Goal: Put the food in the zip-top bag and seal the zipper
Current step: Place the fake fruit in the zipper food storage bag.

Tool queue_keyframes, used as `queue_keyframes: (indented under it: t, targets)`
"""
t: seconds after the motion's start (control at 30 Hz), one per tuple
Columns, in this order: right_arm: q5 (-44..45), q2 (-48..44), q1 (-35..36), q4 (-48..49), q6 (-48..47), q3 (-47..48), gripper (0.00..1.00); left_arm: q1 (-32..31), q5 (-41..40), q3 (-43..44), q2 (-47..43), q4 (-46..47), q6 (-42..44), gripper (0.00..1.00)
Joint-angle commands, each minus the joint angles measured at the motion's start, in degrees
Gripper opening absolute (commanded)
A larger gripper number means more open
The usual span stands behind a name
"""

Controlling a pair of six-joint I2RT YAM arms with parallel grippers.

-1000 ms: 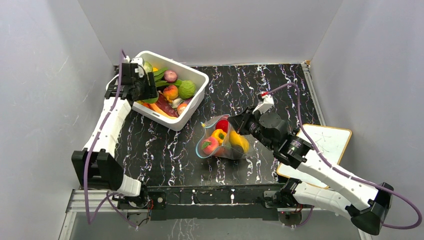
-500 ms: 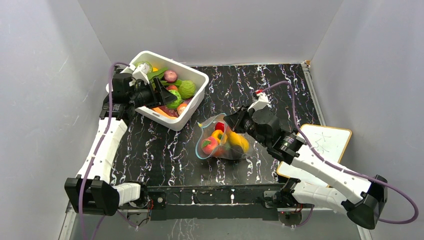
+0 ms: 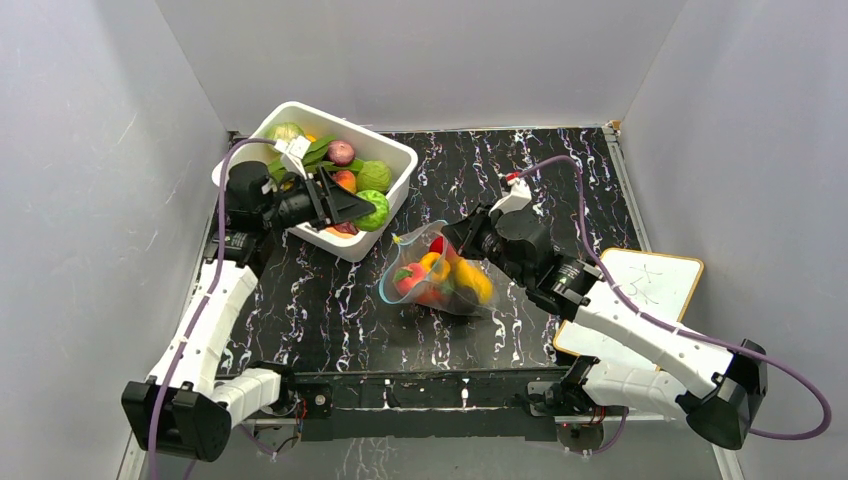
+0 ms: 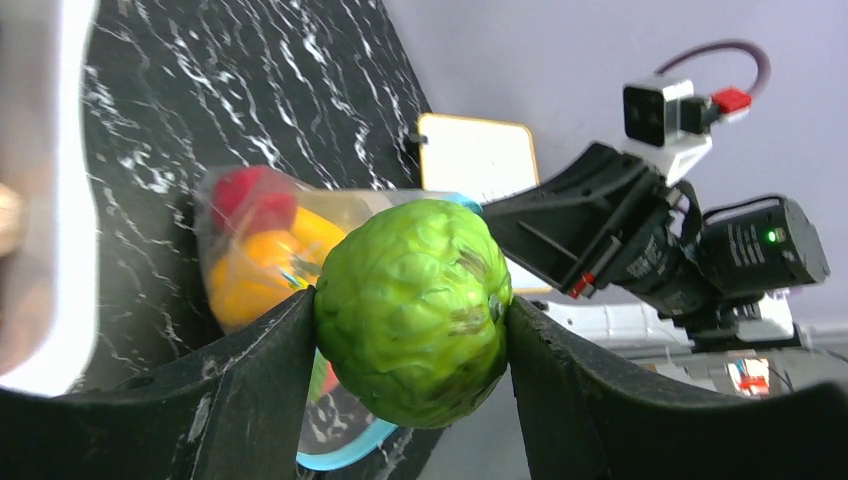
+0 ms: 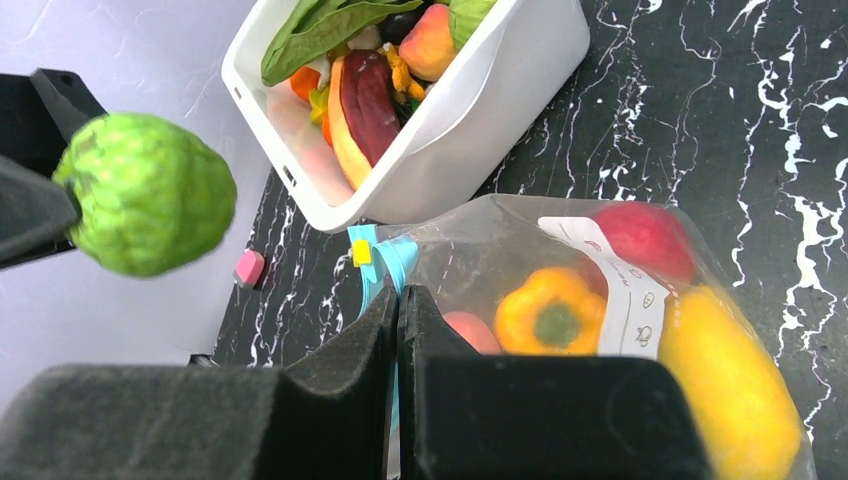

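One table (image 3: pixel 560 180) shows from above. One white tub (image 3: pixel 398 160) sits at 11 o'clock, heaped with food (image 3: pixel 341 152). One bag (image 3: pixel 440 290) lies near the middle, and one board (image 3: pixel 655 280) lies at the 4 o'clock edge. The left gripper (image 3: pixel 369 209) clamps one green fruit (image 3: pixel 375 212) in the air by the tub's 4 o'clock corner, apart from the bag. The right gripper (image 3: pixel 452 238) pinches the bag's rim on its 1 o'clock side, with the mouth facing 9 o'clock. Bare table lies between tub and bag, with wide room from 12 to 2 o'clock.

From the left wrist, both fingers (image 4: pixel 265 385) press the fruit's sides. The fruit hides much of the bag behind it. The tub is a blurred white band, cut off at 9 o'clock.

From the right wrist, the jaws sit tight together on the bag's edge, and the blue zipper (image 5: pixel 385 258) runs in between them. Four pieces show inside the bag:
- one red piece (image 5: pixel 645 240)
- one yellow pepper (image 5: pixel 550 312)
- one long yellow piece (image 5: pixel 730 395)
- one pinkish piece (image 5: pixel 470 330), half hidden by the fingers, possibly a peach

One small pink thing (image 5: pixel 248 268) lies on the table at 9 o'clock of the zipper. The tub's far end is cut off at 12 o'clock.
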Motion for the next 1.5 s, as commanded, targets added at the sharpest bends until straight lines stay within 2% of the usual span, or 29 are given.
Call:
queue_keyframes:
  t: [0.0,0.33,0.63,1.0,1.07,1.17,1.27,1.47]
  targets:
    - [1.05,0.31,-0.22,5.62,0.18,3.93,0.0,-4.84,1.54,-2.04,-2.05,3.08,-3.39,0.46]
    - [0.83,0.67,-0.22,6.23,-0.77,4.41,0.0,-14.83,-0.74,-7.66,-0.09,9.99,-7.73,0.46]
    - [-4.37,-0.24,-0.22,10.64,-1.75,2.35,0.0,-16.3,-2.74,-7.41,2.4,8.02,-6.13,0.46]
    - [-6.63,-0.59,-0.22,12.57,-1.8,1.42,0.0,-18.62,-4.13,-8.25,5.58,9.02,-6.17,0.49]
    - [-6.55,-0.58,-0.22,12.59,-1.83,1.34,0.0,-19.11,-4.77,-7.88,5.99,8.24,-6.0,0.53]
    - [-6.07,-0.66,-0.22,12.23,-1.92,1.35,0.0,-19.62,-5.89,-7.14,5.88,6.95,-5.63,0.69]
    - [-5.76,-0.28,-0.22,10.74,-2.77,1.7,0.0,-19.77,-7.27,-6.05,5.17,5.44,-5.13,0.78]
    - [-7.74,0.12,-0.22,7.61,-7.37,2.35,0.0,-19.77,-11.2,-4.03,1.74,2.65,-1.89,0.81]
